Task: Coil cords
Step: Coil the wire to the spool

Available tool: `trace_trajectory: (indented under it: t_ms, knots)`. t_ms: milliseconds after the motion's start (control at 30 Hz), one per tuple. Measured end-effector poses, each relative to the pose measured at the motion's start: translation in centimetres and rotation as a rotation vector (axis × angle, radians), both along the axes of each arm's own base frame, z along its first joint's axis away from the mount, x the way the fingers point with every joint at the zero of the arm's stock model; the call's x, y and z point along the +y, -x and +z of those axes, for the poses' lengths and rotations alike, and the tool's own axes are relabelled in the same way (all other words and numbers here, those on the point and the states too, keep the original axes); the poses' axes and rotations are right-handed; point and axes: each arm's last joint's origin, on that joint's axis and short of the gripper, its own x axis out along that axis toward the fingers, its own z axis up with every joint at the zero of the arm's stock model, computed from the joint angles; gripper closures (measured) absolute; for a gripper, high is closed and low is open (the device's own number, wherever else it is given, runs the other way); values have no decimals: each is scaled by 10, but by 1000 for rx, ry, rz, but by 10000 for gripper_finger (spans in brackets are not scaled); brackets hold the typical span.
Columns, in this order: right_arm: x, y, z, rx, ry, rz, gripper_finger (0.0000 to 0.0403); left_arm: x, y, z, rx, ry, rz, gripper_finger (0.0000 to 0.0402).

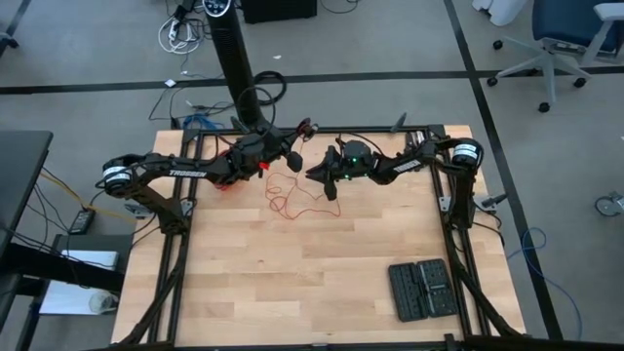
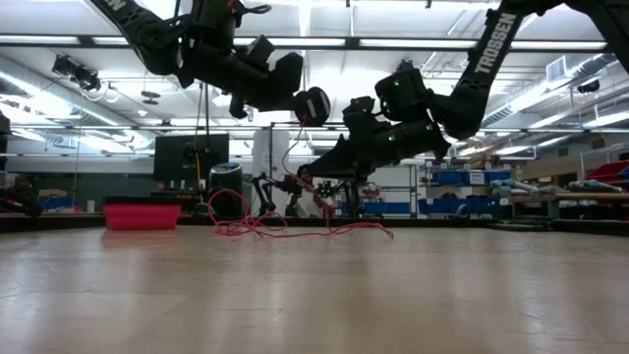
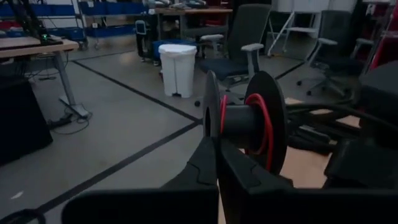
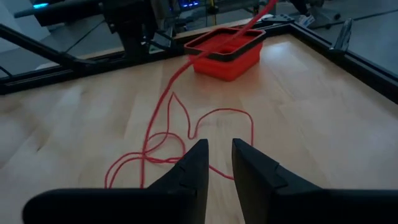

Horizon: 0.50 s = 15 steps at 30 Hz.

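Left gripper, from above: closed on a black spool, raised over the far middle of the wooden table. Right gripper just beside it, fingers pointing mostly sideways above the red wire — loose loops sprawled on the wood between the two arms, long run roughly left to right. Black case lying flat near the front right corner, well apart.

Level with the table: wire bunched low on the surface, one strand rising toward the spool. Red box off to the left; contents hidden from here.

Left wrist: fingers clamped shut on one spool flange, red wire wound round the core — spool axis level.

Right wrist: fingers slightly parted, nothing between them, above the loops. Red box with black rim beyond; a strand running up across it, inside cannot be told.
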Motion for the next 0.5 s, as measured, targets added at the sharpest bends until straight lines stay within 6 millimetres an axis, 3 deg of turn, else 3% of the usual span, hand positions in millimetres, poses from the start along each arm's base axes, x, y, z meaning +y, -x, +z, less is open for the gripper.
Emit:
trace_trajectory:
  t_ms: [500]
  knots:
    - [3,-1,0,5,57,-4,304,0,0,10,-150,29,-12,401]
